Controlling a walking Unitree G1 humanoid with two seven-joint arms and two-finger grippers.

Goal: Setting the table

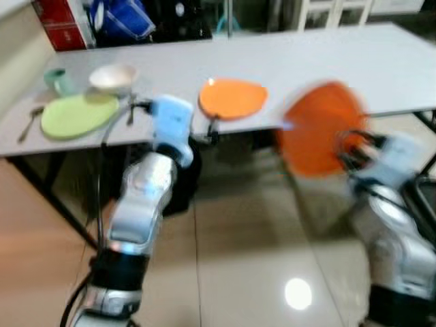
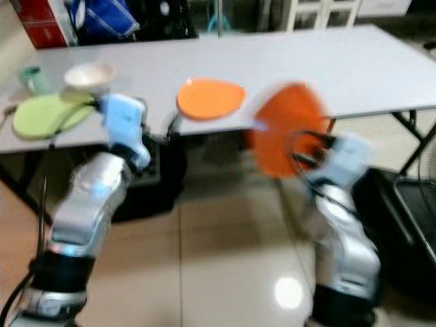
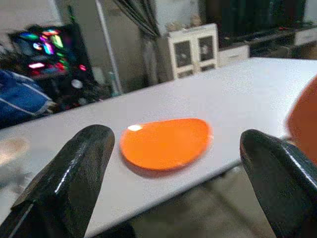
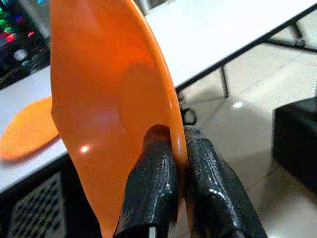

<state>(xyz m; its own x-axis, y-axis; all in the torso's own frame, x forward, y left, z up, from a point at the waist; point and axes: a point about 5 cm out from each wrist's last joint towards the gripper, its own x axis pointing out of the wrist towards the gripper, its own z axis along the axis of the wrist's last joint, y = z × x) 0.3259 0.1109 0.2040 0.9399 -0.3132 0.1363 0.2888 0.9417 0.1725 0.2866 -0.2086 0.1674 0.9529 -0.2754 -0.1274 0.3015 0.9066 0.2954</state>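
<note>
My right gripper (image 4: 178, 148) is shut on the rim of an orange plate (image 1: 317, 129), held upright and blurred just in front of the white table's (image 1: 327, 61) near edge. A second orange plate (image 1: 232, 98) lies flat on the table near that edge. My left gripper (image 3: 176, 168) is open with nothing between its fingers (image 3: 74, 173), raised at the table edge and facing the flat orange plate (image 3: 166, 143). Further left on the table lie a green plate (image 1: 78, 114), a white bowl (image 1: 113, 77), a mint cup (image 1: 58, 80) and a spoon (image 1: 30, 122).
Behind the table stand a red box (image 1: 61, 24), a blue bag (image 1: 122, 19) and white furniture (image 1: 334, 10). Dark objects (image 1: 184, 170) sit under the table. A black item (image 2: 409, 204) stands on the shiny tiled floor at my right.
</note>
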